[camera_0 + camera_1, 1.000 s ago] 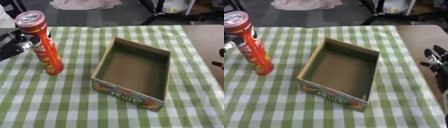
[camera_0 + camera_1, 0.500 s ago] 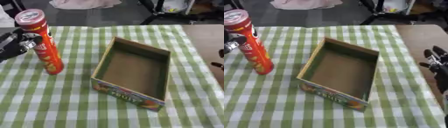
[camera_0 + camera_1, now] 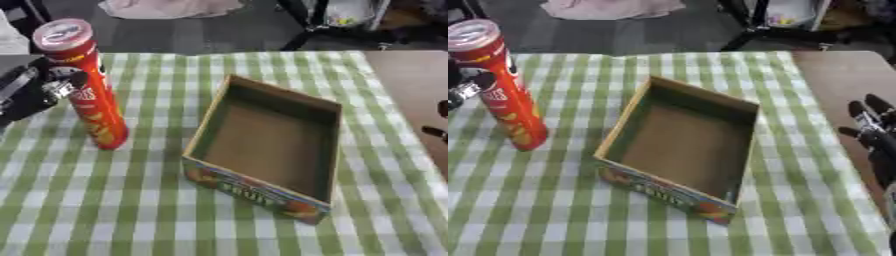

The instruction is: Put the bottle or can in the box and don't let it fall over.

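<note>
Tall red can (image 3: 86,85) upright on the checked counter (image 3: 131,200), left of the open cardboard box (image 3: 267,147), left hand (image 3: 39,87) open at the can's upper part, right hand (image 3: 872,132) idle at right edge, fingers relaxed apart

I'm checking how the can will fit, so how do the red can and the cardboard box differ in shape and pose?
The red can is a tall, narrow cylinder standing upright with its lid on; the cardboard box is low, wide and rectangular, open on top and empty. The can is printed red with a pale lid, while the box is brown inside with colourful print on its front. The left robot hand is at the can; nothing touches the box. Both stand on the checked tablecloth.
</note>
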Controlling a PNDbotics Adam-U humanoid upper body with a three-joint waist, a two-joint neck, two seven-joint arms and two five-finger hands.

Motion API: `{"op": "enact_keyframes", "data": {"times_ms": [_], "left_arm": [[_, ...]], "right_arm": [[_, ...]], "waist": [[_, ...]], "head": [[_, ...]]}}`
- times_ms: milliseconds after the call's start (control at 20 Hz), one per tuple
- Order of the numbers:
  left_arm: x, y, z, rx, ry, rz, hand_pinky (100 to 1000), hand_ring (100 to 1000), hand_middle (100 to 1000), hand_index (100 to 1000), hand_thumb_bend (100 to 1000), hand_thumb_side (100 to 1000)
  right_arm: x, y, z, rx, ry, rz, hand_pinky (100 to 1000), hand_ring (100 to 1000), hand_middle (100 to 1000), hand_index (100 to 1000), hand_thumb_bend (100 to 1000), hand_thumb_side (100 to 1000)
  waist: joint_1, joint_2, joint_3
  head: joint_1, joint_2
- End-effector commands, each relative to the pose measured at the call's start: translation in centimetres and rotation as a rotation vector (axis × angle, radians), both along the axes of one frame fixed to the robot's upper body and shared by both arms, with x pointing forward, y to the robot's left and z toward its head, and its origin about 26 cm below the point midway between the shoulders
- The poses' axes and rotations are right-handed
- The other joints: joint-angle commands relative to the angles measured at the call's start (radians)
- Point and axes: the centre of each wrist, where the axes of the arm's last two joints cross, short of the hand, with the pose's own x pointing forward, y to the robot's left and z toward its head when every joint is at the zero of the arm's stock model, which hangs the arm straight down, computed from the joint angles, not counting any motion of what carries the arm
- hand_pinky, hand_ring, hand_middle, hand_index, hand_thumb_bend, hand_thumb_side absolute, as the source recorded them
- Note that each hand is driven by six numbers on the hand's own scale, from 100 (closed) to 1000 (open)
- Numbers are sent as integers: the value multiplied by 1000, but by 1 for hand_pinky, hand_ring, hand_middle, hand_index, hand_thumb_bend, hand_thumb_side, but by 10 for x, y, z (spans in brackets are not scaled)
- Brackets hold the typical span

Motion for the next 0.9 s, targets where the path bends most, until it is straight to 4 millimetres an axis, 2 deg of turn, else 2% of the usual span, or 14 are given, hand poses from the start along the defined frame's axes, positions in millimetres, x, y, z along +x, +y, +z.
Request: {"op": "enact_keyframes", "data": {"times_ms": [50,200,650,900], "left_arm": [[0,0,13,2,-37,-13,1000,804,983,893,492,789],[0,-1,13,9,-29,-38,1000,846,1000,913,533,808],[1,-2,12,24,-36,-45,1000,816,1000,928,504,799],[2,-3,8,26,-29,-46,1000,828,1000,926,503,799]], "right_arm": [[1,-5,11,-23,-21,-8,699,1000,1000,901,337,293],[0,-5,11,-23,-19,-8,699,1000,1000,901,335,294],[1,-4,9,-20,-9,-7,699,1000,1000,901,335,296],[0,-4,9,-19,-6,-9,698,1000,1000,900,331,297]], "waist": [[1,-12,-2],[1,-12,-2],[2,-11,-3],[1,-8,-4]], "head": [[-1,-12],[-2,-12],[-6,-15],[-7,-16]]}}
